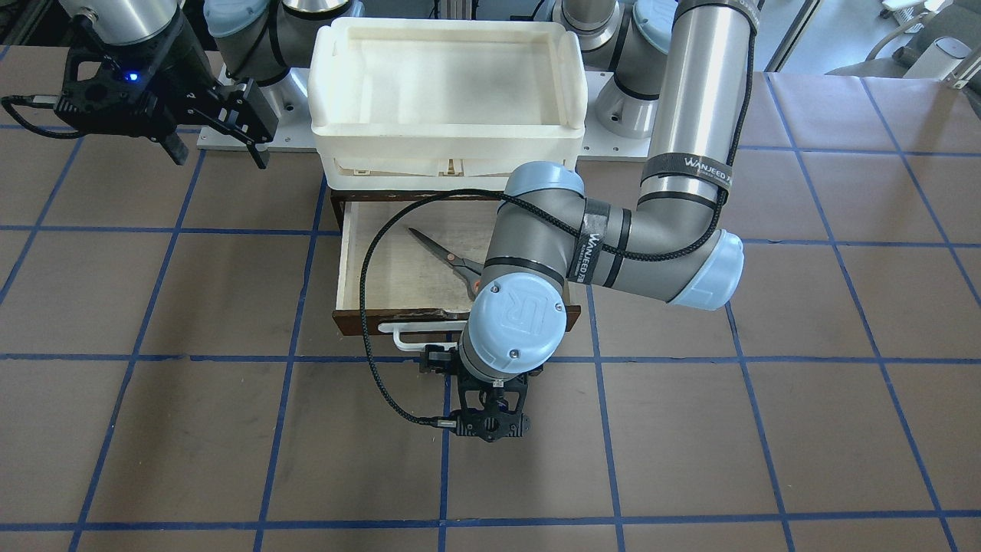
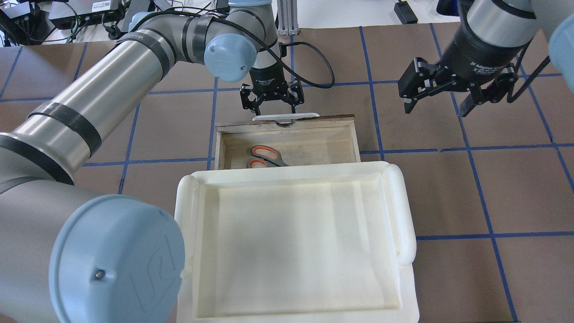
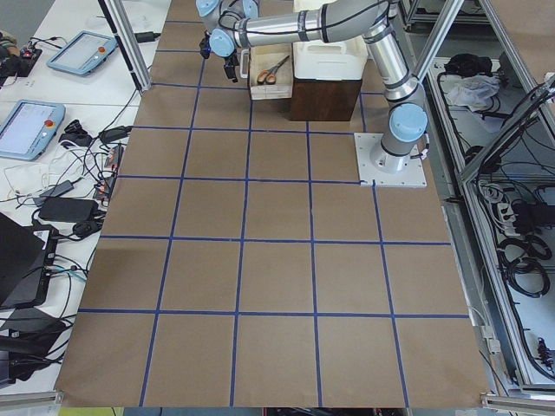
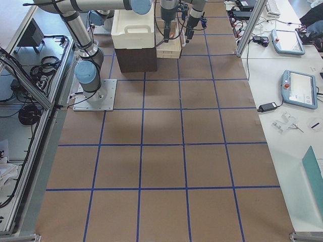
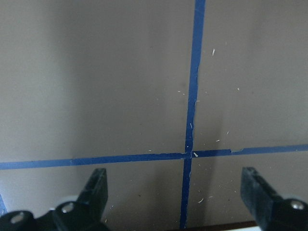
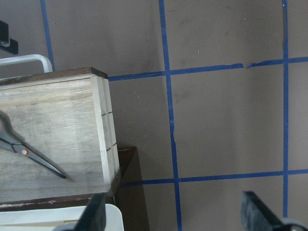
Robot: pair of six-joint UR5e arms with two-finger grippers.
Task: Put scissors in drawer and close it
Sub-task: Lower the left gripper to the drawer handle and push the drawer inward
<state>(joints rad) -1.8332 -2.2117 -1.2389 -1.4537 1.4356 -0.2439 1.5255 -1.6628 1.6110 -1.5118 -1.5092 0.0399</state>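
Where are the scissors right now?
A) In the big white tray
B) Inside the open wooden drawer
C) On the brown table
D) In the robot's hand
B: the scissors lie flat on the pale wooden floor of the drawer, which is pulled out.

We find a robotics laboratory. Industrial arms (image 3: pixel 395 130) stand bolted to a desk (image 3: pixel 277 277) marked with blue taped grid lines (image 3: pixel 243 238). Teach pendants (image 4: pixel 299 89) on side benches (image 4: pixel 282 131), coiled cabling (image 3: pixel 520 256) and aluminium framing (image 3: pixel 128 43) surround it.
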